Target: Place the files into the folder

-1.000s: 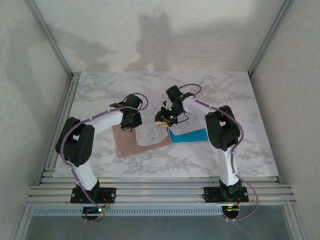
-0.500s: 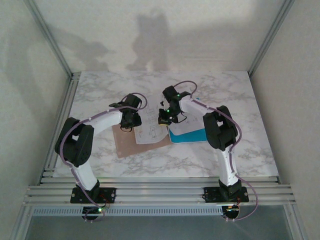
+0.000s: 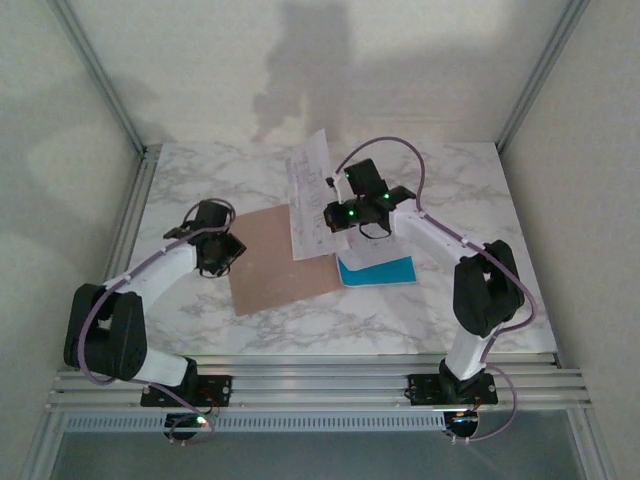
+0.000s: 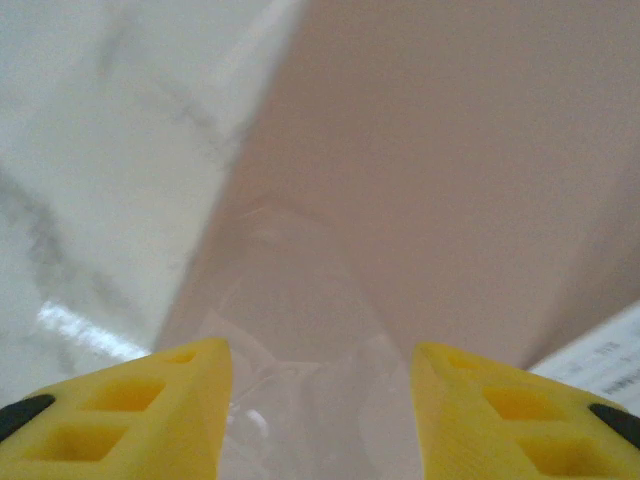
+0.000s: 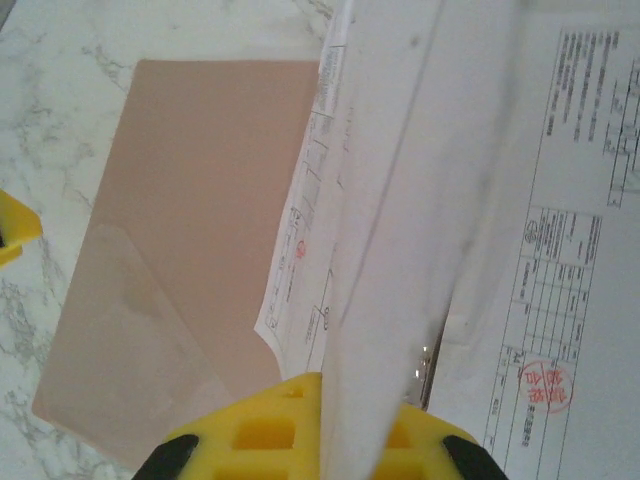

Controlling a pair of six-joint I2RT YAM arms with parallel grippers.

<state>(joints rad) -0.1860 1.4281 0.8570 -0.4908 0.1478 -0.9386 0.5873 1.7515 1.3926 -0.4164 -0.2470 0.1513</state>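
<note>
The pinkish-brown folder (image 3: 275, 265) lies flat on the marble table, and the right wrist view looks down on the folder (image 5: 200, 250). My right gripper (image 3: 335, 215) is shut on the white files (image 3: 308, 195), holding the sheets upright above the folder's right edge. In its wrist view the yellow fingers (image 5: 270, 420) of the right gripper (image 5: 345, 400) pinch a white sheet (image 5: 400, 250); more printed sheets (image 5: 580, 250) lie flat to the right. A blue sheet (image 3: 385, 270) lies beside the folder. My left gripper (image 3: 222, 252) is open at the folder's left edge, and that gripper (image 4: 320, 385) has the folder (image 4: 450, 180) and bare table under it.
A clear plastic pocket (image 4: 290, 330) shows on the folder surface in front of the left fingers. Marble table (image 3: 450, 180) spreads behind and to the right. Metal frame posts (image 3: 100, 80) and white walls enclose the table.
My right gripper closed on the white sheets and lifted them upright off the folder. My left gripper opened and drew back to the folder's left edge.
</note>
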